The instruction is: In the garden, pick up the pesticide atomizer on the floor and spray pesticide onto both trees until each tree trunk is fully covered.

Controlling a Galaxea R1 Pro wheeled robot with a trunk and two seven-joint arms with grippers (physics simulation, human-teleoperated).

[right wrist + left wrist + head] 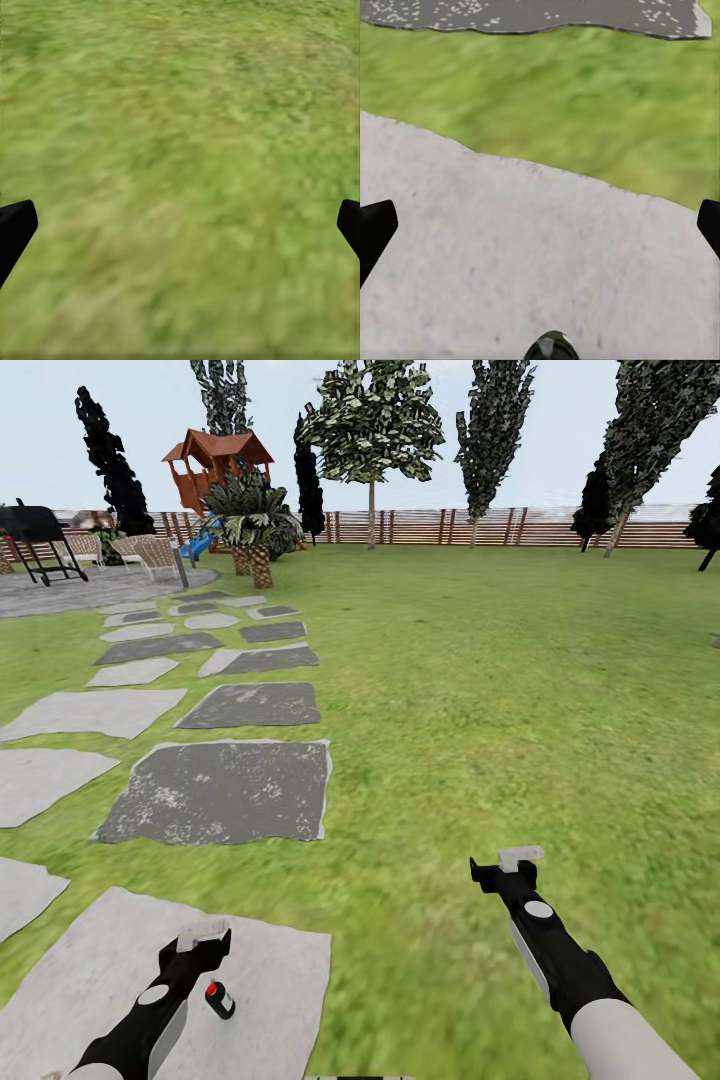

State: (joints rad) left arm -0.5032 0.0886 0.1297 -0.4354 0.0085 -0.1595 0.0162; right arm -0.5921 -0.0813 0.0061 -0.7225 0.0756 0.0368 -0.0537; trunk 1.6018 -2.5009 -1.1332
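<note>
The pesticide atomizer [219, 1000], a small dark bottle with a red top, stands on a pale stepping stone [260, 980] near the bottom left of the head view. My left gripper [203, 935] hovers just beyond and left of it, open and empty. In the left wrist view its black fingers [375, 229] sit wide apart over the stone, with the atomizer's top [551, 347] at the frame's edge. My right gripper [520, 857] is open over bare grass [180, 150]. Two tall trees with jagged dark foliage [492, 430] [655, 420] stand far off by the fence, their trunks small at this distance.
Grey stepping stones [225, 792] run up the left toward a paved patio with a black grill [38, 535] and wicker chairs [158, 555]. A brown slatted fence [450, 527], a wooden playhouse [215, 465] and a short palm [255, 520] line the back. Lawn [500, 680] spreads wide to the right.
</note>
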